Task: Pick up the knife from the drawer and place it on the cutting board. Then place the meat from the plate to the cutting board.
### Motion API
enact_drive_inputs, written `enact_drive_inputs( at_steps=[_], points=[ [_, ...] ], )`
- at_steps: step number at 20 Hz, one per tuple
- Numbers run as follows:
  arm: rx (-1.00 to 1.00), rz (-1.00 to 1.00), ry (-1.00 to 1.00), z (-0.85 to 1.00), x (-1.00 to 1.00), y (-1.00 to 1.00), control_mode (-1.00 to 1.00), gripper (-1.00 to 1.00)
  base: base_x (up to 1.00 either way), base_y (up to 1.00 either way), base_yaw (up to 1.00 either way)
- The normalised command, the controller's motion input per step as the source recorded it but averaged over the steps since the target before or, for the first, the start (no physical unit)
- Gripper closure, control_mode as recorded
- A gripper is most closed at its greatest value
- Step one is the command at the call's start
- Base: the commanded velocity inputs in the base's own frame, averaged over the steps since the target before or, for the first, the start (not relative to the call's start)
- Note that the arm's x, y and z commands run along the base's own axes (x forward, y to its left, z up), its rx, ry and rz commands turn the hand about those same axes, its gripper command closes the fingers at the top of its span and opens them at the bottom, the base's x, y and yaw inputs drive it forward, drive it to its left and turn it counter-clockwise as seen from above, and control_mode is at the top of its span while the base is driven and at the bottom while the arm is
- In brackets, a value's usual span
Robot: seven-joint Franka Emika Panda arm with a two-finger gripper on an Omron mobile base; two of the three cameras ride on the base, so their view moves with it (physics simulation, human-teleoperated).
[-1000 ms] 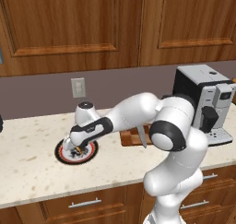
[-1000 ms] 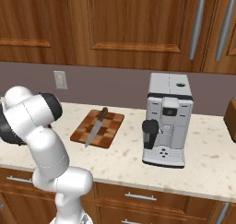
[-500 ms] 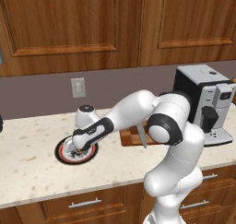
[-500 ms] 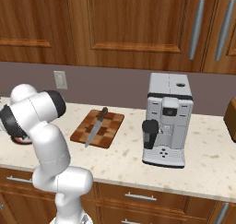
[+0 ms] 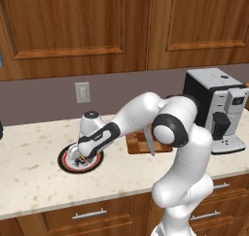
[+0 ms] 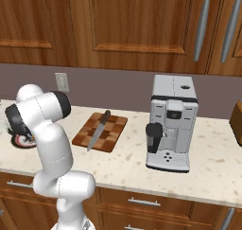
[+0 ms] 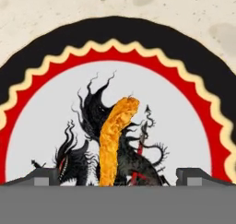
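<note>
Over the plate, jaws wide, nothing in them yet.

On the speckled counter the coffee machine stands to the right, and beside it lies the cutting board with the knife resting diagonally across its checkered blocks. Off to the left sits the plate, black and red at the rim, and my gripper hangs right down over it, fingers spread fully apart and gripping nothing. Between my two fingertips lies the meat, a narrow orange strip on the plate's dark centre motif.
</note>
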Motion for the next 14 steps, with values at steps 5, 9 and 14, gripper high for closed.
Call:
enact_drive_inputs(
  at_steps=[5,9,14],
  points=[
    [0.00,0.00,0.00,-0.11,0.10,0.06,-1.00,-1.00,0.00,0.00,0.00],
    [0.00,0.00,0.00,-0.13,0.13,0.10,-1.00,-1.00,0.00,0.00,0.00],
    [0.00,0.00,-0.02,-0.15,0.19,0.14,-1.00,-1.00,0.00,0.00,0.00]
  ],
)
